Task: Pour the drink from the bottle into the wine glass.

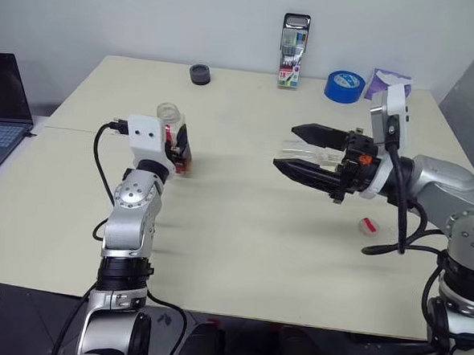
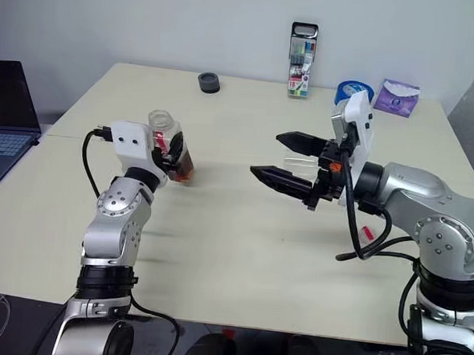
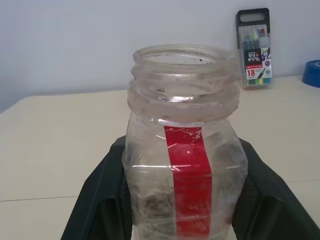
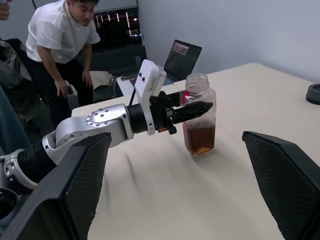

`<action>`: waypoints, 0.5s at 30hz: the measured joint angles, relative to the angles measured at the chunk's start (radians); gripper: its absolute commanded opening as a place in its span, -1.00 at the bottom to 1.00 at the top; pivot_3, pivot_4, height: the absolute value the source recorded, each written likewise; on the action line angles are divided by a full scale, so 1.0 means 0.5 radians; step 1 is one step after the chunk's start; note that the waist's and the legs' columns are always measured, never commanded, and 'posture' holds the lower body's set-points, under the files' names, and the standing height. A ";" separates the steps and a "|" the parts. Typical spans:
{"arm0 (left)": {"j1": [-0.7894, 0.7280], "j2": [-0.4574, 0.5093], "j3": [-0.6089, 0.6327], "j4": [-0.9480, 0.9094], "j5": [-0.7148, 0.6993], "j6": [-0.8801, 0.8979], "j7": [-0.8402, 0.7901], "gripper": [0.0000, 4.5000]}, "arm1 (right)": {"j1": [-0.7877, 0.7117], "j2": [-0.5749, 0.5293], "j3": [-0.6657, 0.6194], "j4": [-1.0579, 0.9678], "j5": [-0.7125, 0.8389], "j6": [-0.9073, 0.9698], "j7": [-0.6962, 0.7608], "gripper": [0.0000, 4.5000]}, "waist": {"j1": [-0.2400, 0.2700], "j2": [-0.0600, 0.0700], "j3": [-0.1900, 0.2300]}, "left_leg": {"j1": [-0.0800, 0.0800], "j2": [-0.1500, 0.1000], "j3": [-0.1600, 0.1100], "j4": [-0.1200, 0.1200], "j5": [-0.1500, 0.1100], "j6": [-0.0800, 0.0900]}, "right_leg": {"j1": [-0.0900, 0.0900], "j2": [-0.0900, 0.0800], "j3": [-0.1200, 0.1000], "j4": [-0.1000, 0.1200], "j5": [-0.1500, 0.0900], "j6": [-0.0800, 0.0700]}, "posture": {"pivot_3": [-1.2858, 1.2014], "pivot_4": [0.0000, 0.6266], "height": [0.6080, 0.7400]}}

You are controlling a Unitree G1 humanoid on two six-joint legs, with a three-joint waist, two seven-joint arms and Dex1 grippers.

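Pouring is pending: my left gripper (image 2: 174, 153) clamps the uncapped clear plastic bottle (image 4: 199, 114), my right gripper (image 1: 303, 153) spread wide, needing the glass.

We are looking between our right gripper's (image 4: 175, 185) wide-spread fingers (image 4: 75, 185) at the left gripper (image 4: 192, 111), which is clamping the uncapped bottle (image 4: 199, 115) upright on the table (image 4: 260, 90). The drink (image 4: 199, 138) is filling the bottle's lower half. A laptop (image 4: 182, 59) is sitting behind, and a person (image 4: 62, 45) is leaning forward
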 measured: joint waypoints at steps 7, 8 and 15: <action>0.000 0.025 0.051 0.095 -0.071 -0.066 -0.087 -0.06 | 0.008 0.005 0.019 -0.008 -0.003 -0.033 -0.022 0.99 | -0.002 0.000 0.000 | 0.000 0.000 0.000 0.000 0.000 0.000 | 0.000 0.000 0.000 0.000 0.000 0.000 | 0.03 -0.52 1.00; 0.000 0.029 0.051 0.111 -0.071 -0.079 -0.091 -0.06 | 0.008 0.005 0.027 -0.008 -0.003 -0.034 -0.026 0.99 | -0.002 0.000 0.000 | 0.000 0.000 0.000 0.000 0.000 0.000 | 0.000 0.000 0.000 0.000 0.000 0.000 | 0.03 -0.52 1.00; 0.000 0.040 0.059 0.183 -0.072 -0.108 -0.120 0.44 | 0.014 0.017 0.047 -0.008 -0.019 -0.064 -0.033 1.00 | -0.003 0.000 0.000 | 0.000 0.000 0.000 0.000 0.000 0.000 | 0.000 0.000 0.000 0.000 0.000 0.000 | 0.03 -0.52 1.00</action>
